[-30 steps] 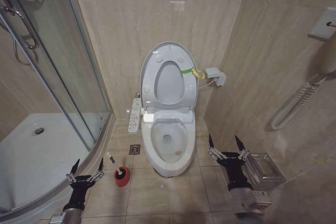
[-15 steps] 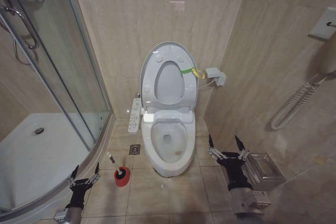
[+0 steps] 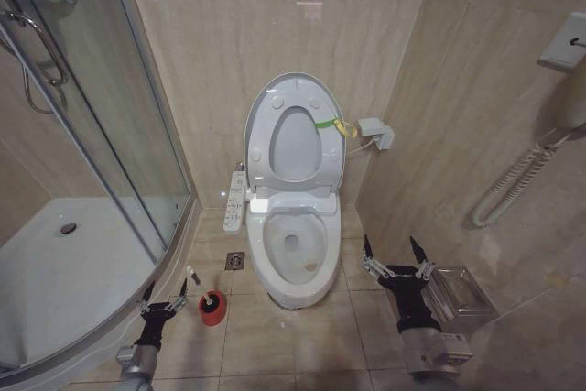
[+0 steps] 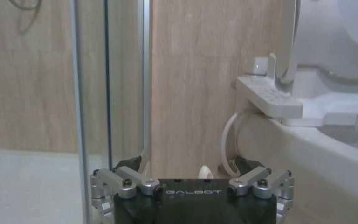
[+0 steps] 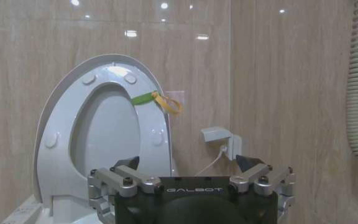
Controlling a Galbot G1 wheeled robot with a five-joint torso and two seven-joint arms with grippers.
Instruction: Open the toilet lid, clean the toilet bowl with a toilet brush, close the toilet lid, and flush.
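Note:
The toilet lid (image 3: 295,98) stands raised against the back wall, with the ring seat up in front of it and a yellow-green band (image 3: 331,124) at its right edge. Below it the toilet bowl (image 3: 291,283) lies uncovered, its button panel (image 3: 235,200) on the left side. The toilet brush (image 3: 192,275) shows as a thin pale handle rising beside its red holder cup (image 3: 212,309). My left gripper (image 3: 165,287) is open, low over the floor, just left of the handle. In the left wrist view a pale tip (image 4: 205,171) sits between the open fingers. My right gripper (image 3: 394,255) hangs open to the right of the bowl.
A curved glass shower enclosure (image 3: 137,162) and its raised curb bound the left side. A floor drain (image 3: 235,261) lies beside the bowl. A metal box (image 3: 458,292) is mounted low on the right wall, with a coiled hose (image 3: 513,185) and a wall socket (image 3: 375,130) above.
My left gripper has moved right, closer to the brush handle and the red cup. The right arm and the toilet have not moved.

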